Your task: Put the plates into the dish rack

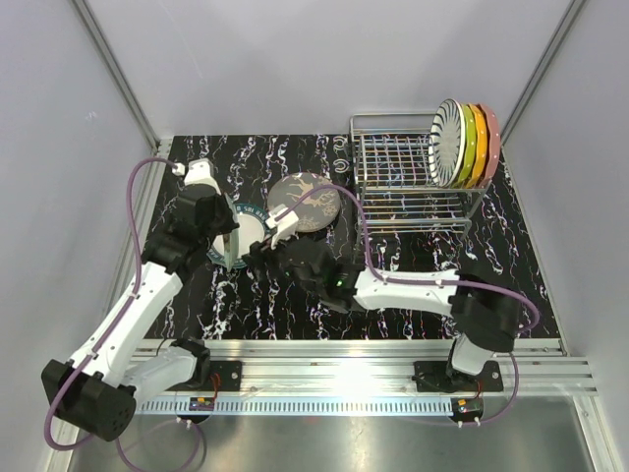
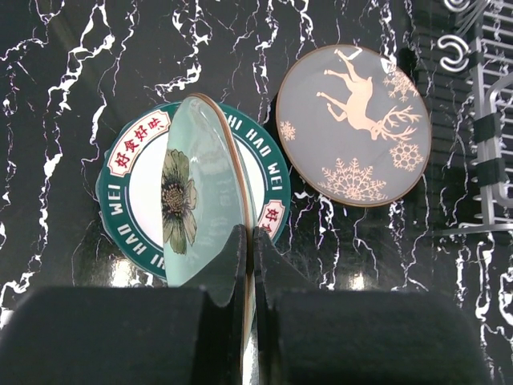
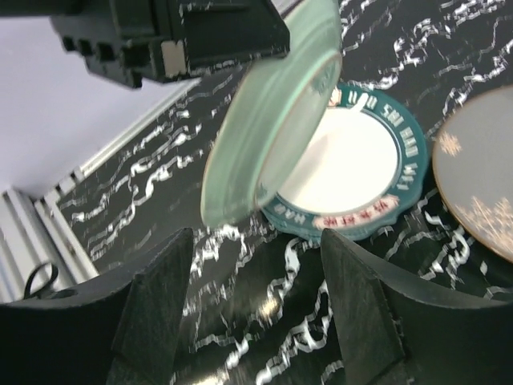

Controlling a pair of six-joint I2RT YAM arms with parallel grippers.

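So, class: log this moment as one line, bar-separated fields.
left gripper: shut on green flower plate, upright | right gripper: open, near it | teal-rimmed plate, deer plate: flat on table | dish rack: four plates

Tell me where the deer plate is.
In the top view the deer plate lies flat on the table, between the dish rack and the green-rimmed plate.
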